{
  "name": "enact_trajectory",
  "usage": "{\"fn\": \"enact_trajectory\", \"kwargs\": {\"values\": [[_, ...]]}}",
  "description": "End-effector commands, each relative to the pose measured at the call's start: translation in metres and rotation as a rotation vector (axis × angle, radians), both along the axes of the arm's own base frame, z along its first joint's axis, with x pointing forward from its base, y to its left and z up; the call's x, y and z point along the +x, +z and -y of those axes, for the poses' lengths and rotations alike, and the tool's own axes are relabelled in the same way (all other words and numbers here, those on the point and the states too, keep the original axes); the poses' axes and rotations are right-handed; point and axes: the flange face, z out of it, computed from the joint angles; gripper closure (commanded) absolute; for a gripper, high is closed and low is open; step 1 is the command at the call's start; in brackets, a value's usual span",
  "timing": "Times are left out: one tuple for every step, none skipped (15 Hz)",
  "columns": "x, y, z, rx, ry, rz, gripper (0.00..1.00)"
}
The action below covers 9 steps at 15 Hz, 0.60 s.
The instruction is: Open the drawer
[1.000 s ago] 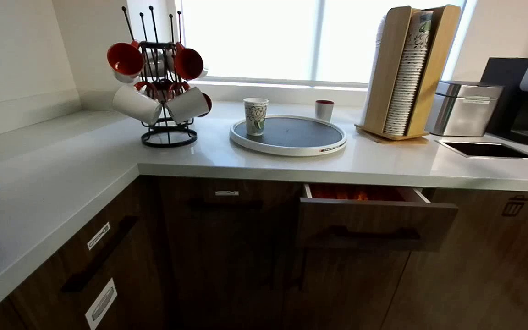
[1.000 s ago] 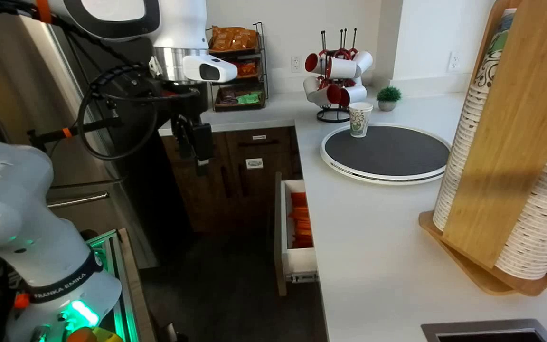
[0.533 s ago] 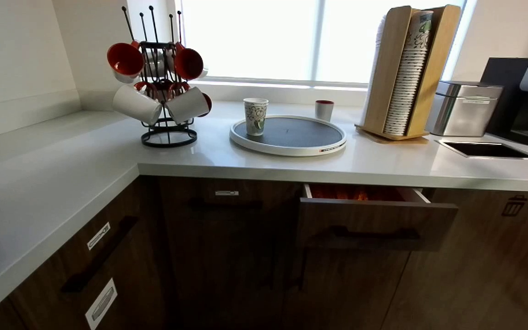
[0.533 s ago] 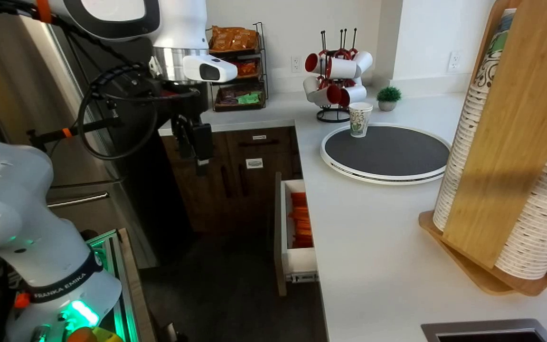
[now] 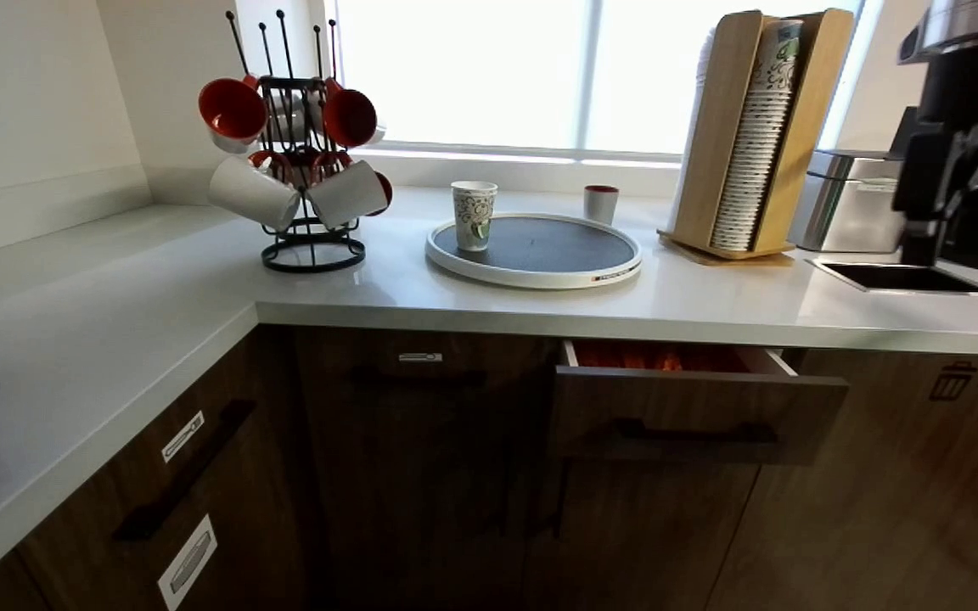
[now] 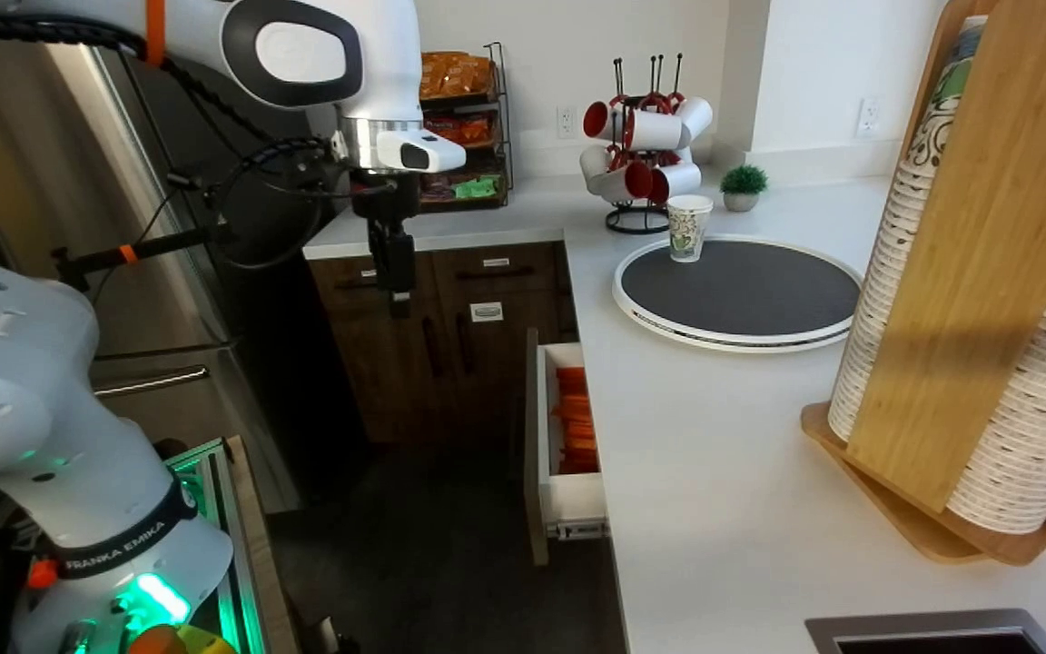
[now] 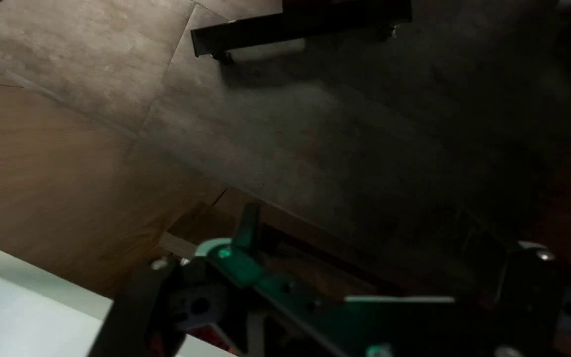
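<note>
The drawer (image 5: pixel 701 416) has a dark brown front and stands pulled out from under the counter, with pale inner walls and orange-red contents. It also shows in an exterior view (image 6: pixel 537 454), where the contents (image 6: pixel 575 418) lie inside. Its dark bar handle (image 5: pixel 697 433) faces outward and also shows dimly in the wrist view (image 7: pixel 325 260). My gripper (image 6: pixel 400 300) hangs pointing down, in front of the counter and apart from the drawer, higher than it. In the wrist view the fingers of my gripper (image 7: pixel 365 228) are spread wide with nothing between them. That view is dark.
The white counter (image 6: pixel 714 472) bears a round turntable (image 6: pixel 741 295) with a paper cup (image 6: pixel 688 227), a mug rack (image 6: pixel 641 150) and a wooden cup holder (image 6: pixel 968 272). A steel fridge (image 6: pixel 160 381) stands behind the arm. Labelled drawers (image 5: pixel 419 373) adjoin.
The arm and gripper have moved, and the gripper has come into view at the upper right of an exterior view. It sits slightly farther right in the other view. The drawer has not moved.
</note>
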Motion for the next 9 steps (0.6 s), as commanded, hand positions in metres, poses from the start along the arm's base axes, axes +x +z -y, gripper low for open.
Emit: {"fn": "enact_trajectory", "kwargs": {"values": [[0.047, -0.032, -0.033, -0.009, -0.159, 0.032, 0.0], [0.06, -0.041, -0.039, -0.01, -0.201, 0.086, 0.0], [0.072, -0.05, -0.043, -0.022, -0.242, 0.127, 0.0], [0.085, -0.063, -0.045, -0.031, -0.273, 0.16, 0.0], [0.095, -0.073, -0.047, -0.043, -0.305, 0.202, 0.0], [0.105, -0.085, -0.047, -0.043, -0.329, 0.224, 0.0], [0.115, -0.096, -0.049, -0.04, -0.344, 0.244, 0.0], [0.125, -0.108, -0.048, -0.052, -0.352, 0.313, 0.0], [0.137, -0.114, -0.046, -0.067, -0.355, 0.388, 0.0]]}}
